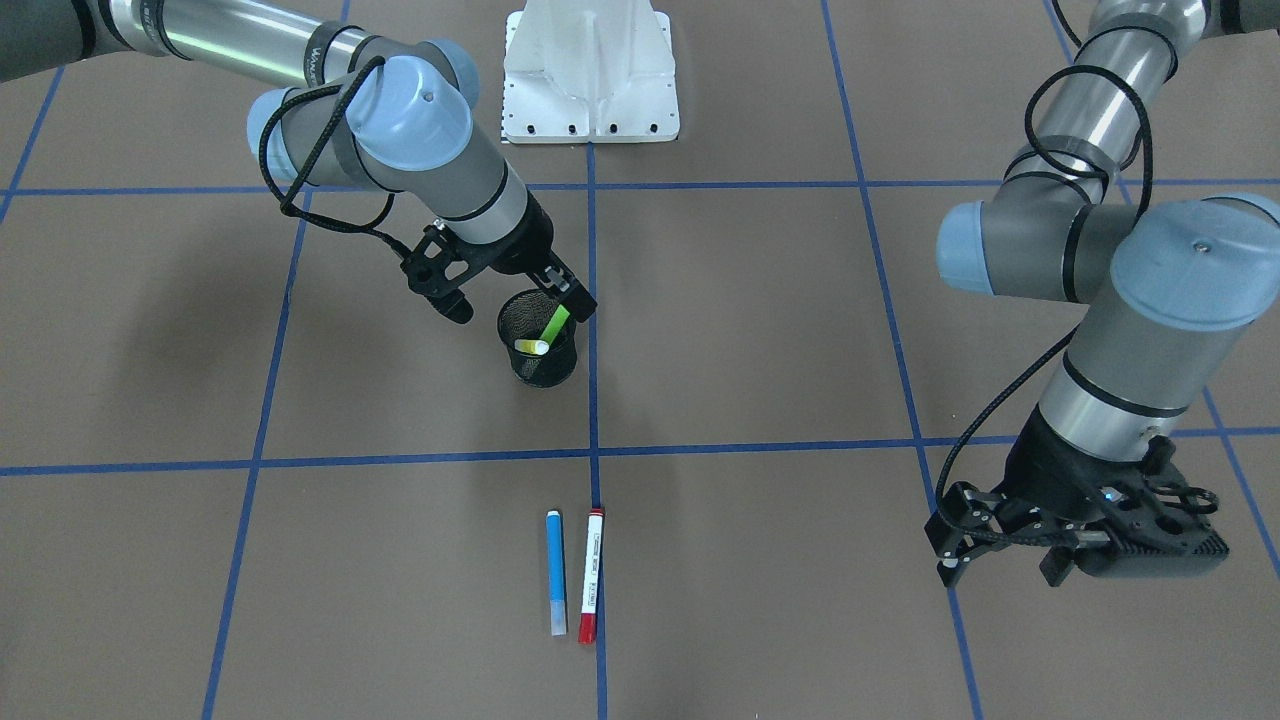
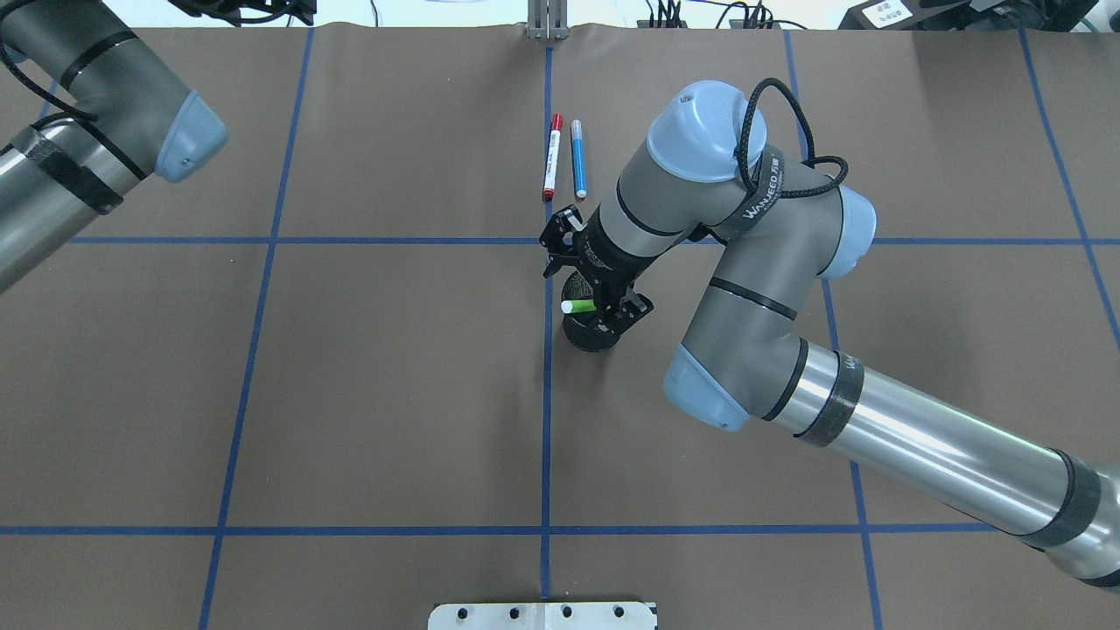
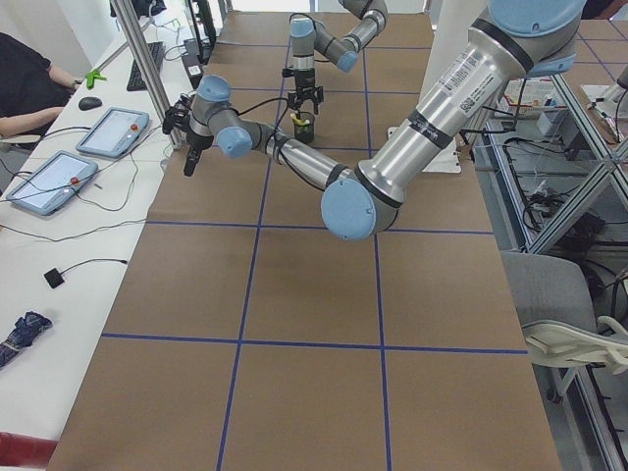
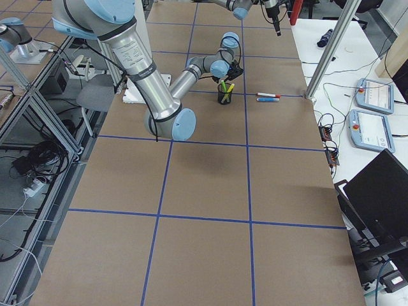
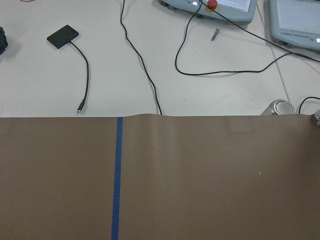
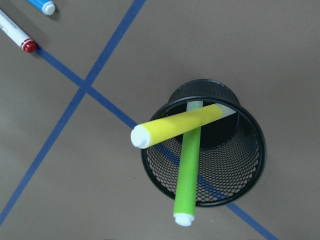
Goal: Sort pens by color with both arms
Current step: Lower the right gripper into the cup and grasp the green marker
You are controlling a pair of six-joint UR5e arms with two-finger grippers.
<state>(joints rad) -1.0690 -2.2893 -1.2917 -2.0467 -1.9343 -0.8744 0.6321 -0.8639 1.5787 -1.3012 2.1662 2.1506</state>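
Note:
A black mesh cup [image 1: 541, 362] stands near the table's middle with a bright green pen [image 1: 556, 322] and a yellow pen [image 1: 530, 346] leaning in it. The right wrist view shows both, the green pen [image 6: 189, 170] and the yellow pen [image 6: 177, 125], resting on the cup's rim [image 6: 260, 150]. My right gripper [image 1: 522, 310] hovers just above the cup with its jaws spread, holding nothing. A blue pen [image 1: 556, 572] and a white pen with a red cap [image 1: 591, 575] lie side by side on the table. My left gripper [image 1: 998, 575] is open and empty, far off to the side.
The white mounting base [image 1: 590, 70] stands at the robot's side of the table. Blue tape lines [image 1: 594, 455] cross the brown table. The left wrist view shows the table's far edge [image 5: 200, 120], with cables and tablets on a white desk beyond.

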